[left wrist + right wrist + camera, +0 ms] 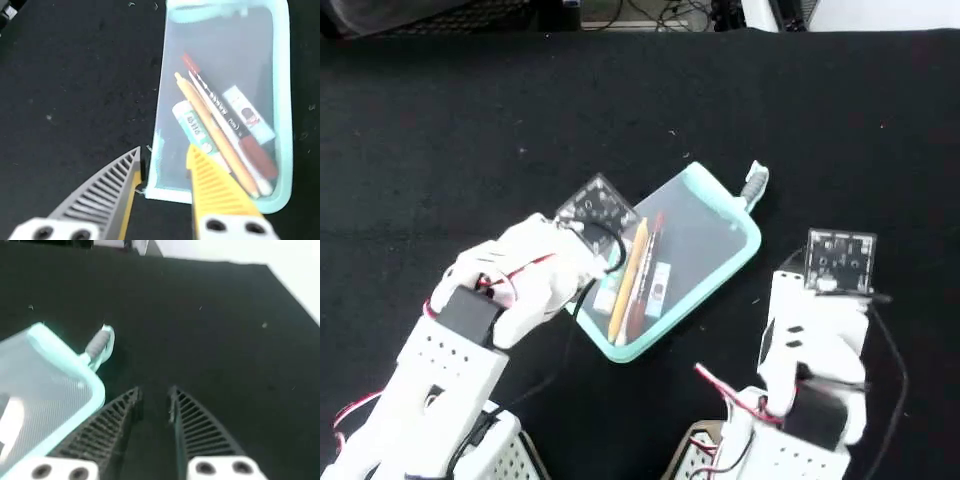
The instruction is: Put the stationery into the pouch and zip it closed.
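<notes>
Left wrist view: left gripper [164, 150], jaws apart, straddles one edge of pouch [235, 55], gripping nothing. Stationery [220, 130] lies inside pouch. Zip pull [99, 342] juts off pouch's corner; right gripper [154, 390], jaws slightly apart, empty, near it. Filling looks done; zipping next: pin pouch, pinch pull.

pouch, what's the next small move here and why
Probably move the left gripper across the pouch toward its zip-pull end: its fingers straddle the edge of the pouch, open, and the stationery already lies inside. It should go on to that end while the right gripper moves away from the pouch.
</notes>
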Controlling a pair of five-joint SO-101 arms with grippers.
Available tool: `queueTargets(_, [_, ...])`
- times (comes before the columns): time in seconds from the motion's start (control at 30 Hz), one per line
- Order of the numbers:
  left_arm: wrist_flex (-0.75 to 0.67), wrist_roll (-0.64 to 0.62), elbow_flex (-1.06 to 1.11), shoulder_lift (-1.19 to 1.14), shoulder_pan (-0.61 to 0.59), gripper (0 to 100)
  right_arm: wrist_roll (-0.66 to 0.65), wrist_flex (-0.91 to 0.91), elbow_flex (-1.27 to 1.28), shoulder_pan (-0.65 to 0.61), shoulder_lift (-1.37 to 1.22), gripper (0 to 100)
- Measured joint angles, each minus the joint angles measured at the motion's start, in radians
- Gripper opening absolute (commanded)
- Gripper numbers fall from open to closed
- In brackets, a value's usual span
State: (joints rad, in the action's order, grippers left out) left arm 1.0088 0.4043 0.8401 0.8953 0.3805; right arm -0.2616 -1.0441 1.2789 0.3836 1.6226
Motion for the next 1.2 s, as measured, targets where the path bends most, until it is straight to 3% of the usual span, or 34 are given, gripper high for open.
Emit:
queueTargets(0.3, [0.012,-0.140,-0.204,-0.411,0.072,18,0.147,-0.026,-0.124,0.014,-0.399,8.6])
queueTargets(0.57, [0.008,-0.239,-0.269,-0.609,0.354,18,0.221,0.123,-0.095,0.135,-0.525,8.6])
queueTargets(0.67, [-0.072,-0.242,-0.269,-0.615,0.419,18,0.253,0.186,-0.071,0.233,-0.525,8.5])
queueTargets(0.93, [-0.371,-0.195,-0.224,-0.629,0.425,21,0.270,0.210,-0.066,0.405,-0.525,8.5])
queueTargets(1.2, [-0.420,-0.176,-0.344,-0.913,0.367,21,0.324,0.212,-0.080,0.491,-0.525,8.5])
